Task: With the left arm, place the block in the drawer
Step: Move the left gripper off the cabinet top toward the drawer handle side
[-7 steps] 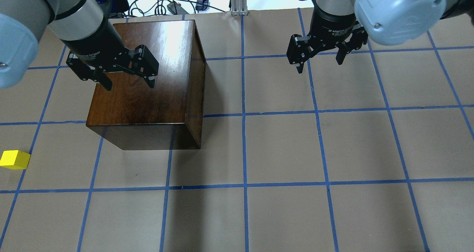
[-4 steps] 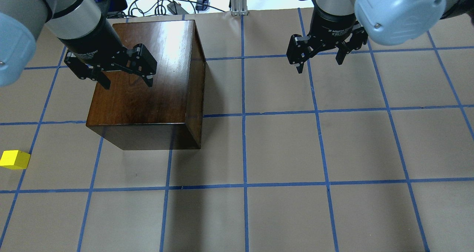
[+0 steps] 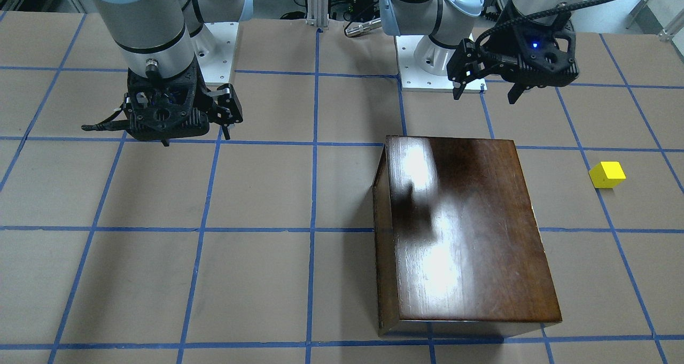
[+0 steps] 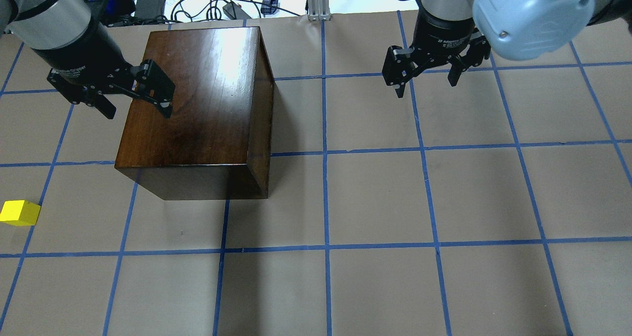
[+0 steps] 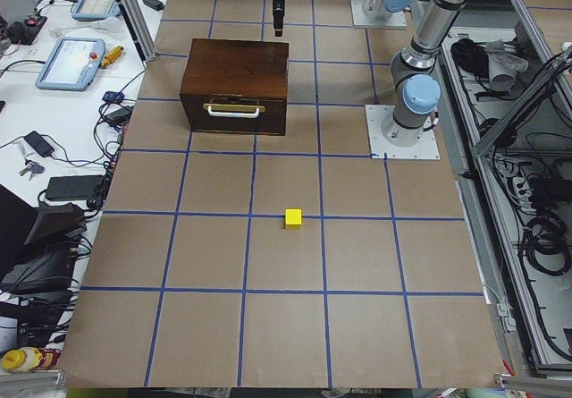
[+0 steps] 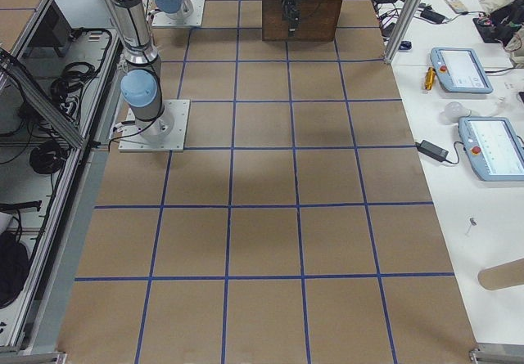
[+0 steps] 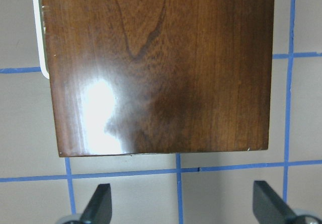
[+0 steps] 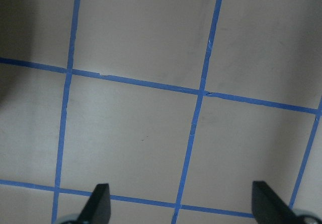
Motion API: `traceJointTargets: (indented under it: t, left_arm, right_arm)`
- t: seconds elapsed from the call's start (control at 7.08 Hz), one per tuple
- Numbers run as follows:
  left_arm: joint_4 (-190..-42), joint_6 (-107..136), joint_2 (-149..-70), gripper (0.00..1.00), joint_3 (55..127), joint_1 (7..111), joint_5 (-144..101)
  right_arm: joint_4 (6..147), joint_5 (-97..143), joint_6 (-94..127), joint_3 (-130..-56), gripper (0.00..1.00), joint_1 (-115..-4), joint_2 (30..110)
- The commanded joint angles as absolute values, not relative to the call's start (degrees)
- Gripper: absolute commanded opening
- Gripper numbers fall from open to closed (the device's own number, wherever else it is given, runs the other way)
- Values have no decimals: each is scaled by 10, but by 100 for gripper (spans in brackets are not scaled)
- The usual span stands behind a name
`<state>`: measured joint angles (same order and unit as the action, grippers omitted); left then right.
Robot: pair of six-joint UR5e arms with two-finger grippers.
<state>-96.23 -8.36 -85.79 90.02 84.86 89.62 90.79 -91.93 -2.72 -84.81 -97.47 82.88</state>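
The yellow block [image 4: 19, 212] lies on the table far to the left, apart from the box; it also shows in the front view [image 3: 607, 174] and the left view [image 5: 292, 218]. The dark brown box [image 4: 197, 104] has its drawer [image 5: 234, 119] shut, with the front panel and pale handle facing the block's side. My left gripper [image 4: 138, 113] is open and empty, hanging above the box's left edge. The left wrist view shows the box top [image 7: 161, 68] just ahead of the open fingers. My right gripper [image 4: 426, 87] is open and empty over bare table.
Blue tape lines [image 4: 326, 153] form a grid on the brown table cover. Cables and small devices [image 4: 232, 5] lie past the table's far edge behind the box. An aluminium post [image 4: 316, 0] stands at the far middle.
My left gripper has moved left across the box top to its left edge, still open. The right arm, the box and the block have not moved.
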Motion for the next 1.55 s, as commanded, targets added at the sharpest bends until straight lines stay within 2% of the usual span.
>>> traceJointTargets:
  t: [0.0,0.85,1.13,1.41]
  left_arm:
    - [-976,-136,-853,100,901,823,923]
    - [-1005,-203,-850,100,901,657,975]
    - [-1002,-285,-866,100,905,569,972]
    - [-948,-320,-902,100,896,527,964]
  right_arm:
    - [908,-918,-26,-848,100,-975,829]
    - [908,-919,-27,-848,100,-975,829]
    - [908,-919,-27,-848,100,-975,829]
    - [908,-919,-27,-848,100,-975,829]
